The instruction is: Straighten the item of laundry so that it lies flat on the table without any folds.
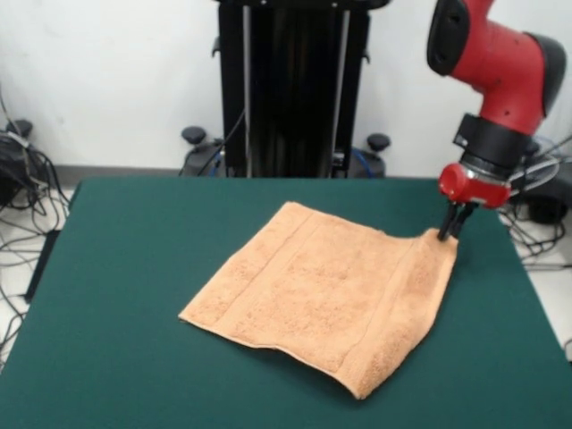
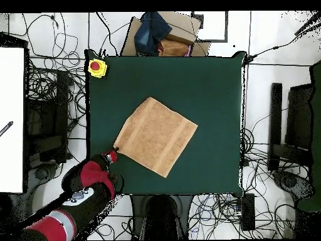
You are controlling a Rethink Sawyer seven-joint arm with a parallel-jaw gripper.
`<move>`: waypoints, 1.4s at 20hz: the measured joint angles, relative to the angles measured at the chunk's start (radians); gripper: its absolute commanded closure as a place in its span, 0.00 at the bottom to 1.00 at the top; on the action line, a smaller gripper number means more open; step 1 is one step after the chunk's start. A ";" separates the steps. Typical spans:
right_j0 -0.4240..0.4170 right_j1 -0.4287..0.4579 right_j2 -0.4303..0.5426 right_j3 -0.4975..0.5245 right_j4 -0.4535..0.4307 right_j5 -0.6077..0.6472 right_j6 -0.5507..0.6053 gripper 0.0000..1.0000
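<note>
The red-and-black gripper (image 1: 452, 231) pinches the far right corner of the peach-orange terry-cloth towel (image 1: 331, 290), probably to tension it flat across the dark green felt table (image 1: 125, 268).

Towel (image 1: 326, 290): peach-orange terry cloth, nubby and matt, with flatter woven bands near two ends and hemmed edges. Worktop (image 1: 125, 268): dark green, felt-like, matt, no glare. Arm (image 1: 496, 63): glossy red shell, looks like moulded plastic, with smooth black collars. Hand (image 1: 451, 228): dark, matt fingers. Yellow box with red button (image 2: 96, 67) at the worktop corner: plastic-looking, smooth.
</note>
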 measured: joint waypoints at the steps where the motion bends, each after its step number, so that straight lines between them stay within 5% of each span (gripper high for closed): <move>1: -0.010 -0.001 0.009 0.005 -0.015 -0.005 0.000 1.00; 28: -0.124 0.031 0.099 0.035 -0.215 -0.101 0.000 1.00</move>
